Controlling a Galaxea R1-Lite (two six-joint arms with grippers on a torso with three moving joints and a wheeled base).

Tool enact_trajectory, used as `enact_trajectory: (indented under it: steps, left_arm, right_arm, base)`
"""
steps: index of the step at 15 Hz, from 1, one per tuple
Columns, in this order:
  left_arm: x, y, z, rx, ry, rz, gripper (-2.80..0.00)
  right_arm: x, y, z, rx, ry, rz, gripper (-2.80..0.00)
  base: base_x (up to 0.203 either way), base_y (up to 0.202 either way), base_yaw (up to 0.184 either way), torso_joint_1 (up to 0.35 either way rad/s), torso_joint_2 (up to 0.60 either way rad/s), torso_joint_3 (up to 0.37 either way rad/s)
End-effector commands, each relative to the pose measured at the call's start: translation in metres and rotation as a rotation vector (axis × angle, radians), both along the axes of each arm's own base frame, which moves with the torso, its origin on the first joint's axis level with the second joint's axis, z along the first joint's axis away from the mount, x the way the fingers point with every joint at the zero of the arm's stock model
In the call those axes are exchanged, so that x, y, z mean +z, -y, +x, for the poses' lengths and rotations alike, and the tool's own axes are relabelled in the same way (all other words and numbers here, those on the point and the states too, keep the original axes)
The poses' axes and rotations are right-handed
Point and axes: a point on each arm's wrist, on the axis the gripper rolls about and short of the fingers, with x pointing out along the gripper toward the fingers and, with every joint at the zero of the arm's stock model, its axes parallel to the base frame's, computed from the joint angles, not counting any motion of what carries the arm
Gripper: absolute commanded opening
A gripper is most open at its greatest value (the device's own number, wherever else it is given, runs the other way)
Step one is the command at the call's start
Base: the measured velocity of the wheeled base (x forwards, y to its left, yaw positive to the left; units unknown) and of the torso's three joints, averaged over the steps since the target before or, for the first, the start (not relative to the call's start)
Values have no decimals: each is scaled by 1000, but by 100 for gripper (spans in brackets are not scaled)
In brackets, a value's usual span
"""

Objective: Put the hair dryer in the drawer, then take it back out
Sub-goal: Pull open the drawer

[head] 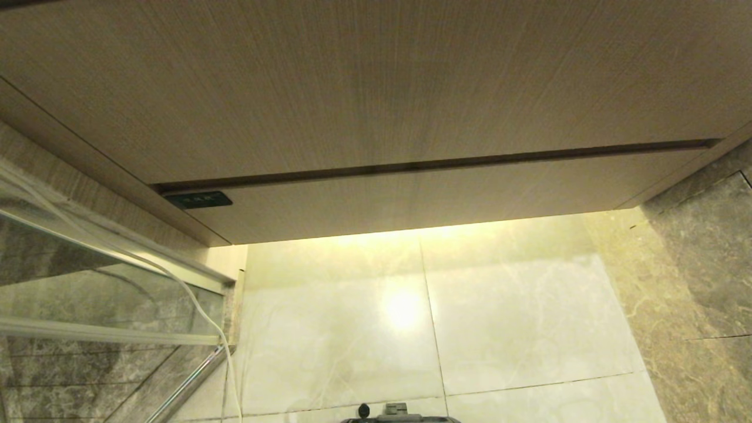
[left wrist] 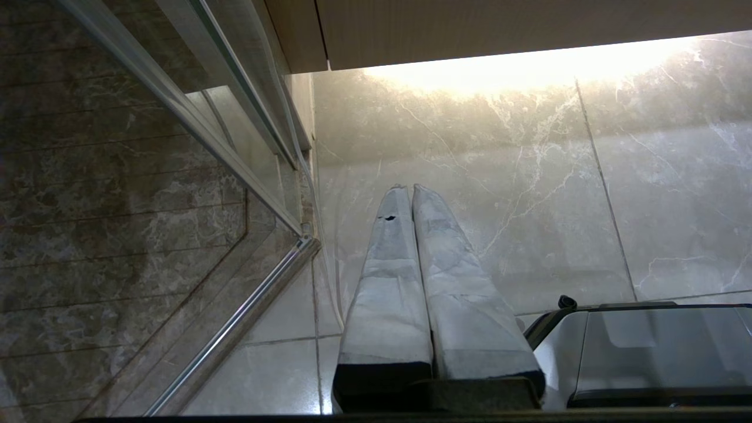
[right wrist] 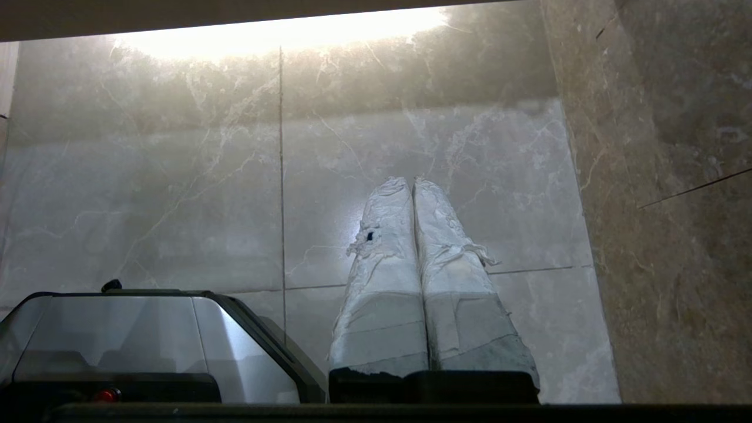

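The drawer (head: 423, 197) is a wide, shallow wood-grain front with a small dark label (head: 198, 200) at its left corner. It sits flush and closed under a taller wood panel (head: 352, 88). The hair dryer is out of view. My left gripper (left wrist: 409, 187) hangs over the pale floor tiles near the glass door, its white-wrapped fingers pressed together with nothing between them. My right gripper (right wrist: 411, 179) hangs the same way over the tiles on the other side, shut and empty. Neither arm shows in the head view.
A glass shower door with a metal rail (head: 111, 335) stands at the left, and a thin white cable (head: 200, 311) runs down along it. A brown marble wall (head: 699, 282) closes the right side. My base (head: 399, 414) sits at the near edge of the lit tile floor (head: 499, 305).
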Motion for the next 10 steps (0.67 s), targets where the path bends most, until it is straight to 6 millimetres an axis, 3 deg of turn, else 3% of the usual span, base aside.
enact_trajectory:
  steps: [1,7,9,10]
  left_arm:
    - [0,0,0,0,-1,0,-280]
    - [0,0,0,-1,0,0,-280]
    - [0,0,0,0,0,0,-280]
    - [0,0,0,0,0,0,-280]
  right_arm:
    - [0,0,0,1,-2,0,-280]
    - [9,0,-2,7,25,-15,-280]
    - [52,0,-11,23,80,-19,-280]
    - [88,-1,-19,43,111,-22,-280]
  base:
    - [0,0,0,0,0,0]
    - [0,0,0,0,0,0]
    - [0,0,0,0,0,0]
    - [0,0,0,0,0,0]
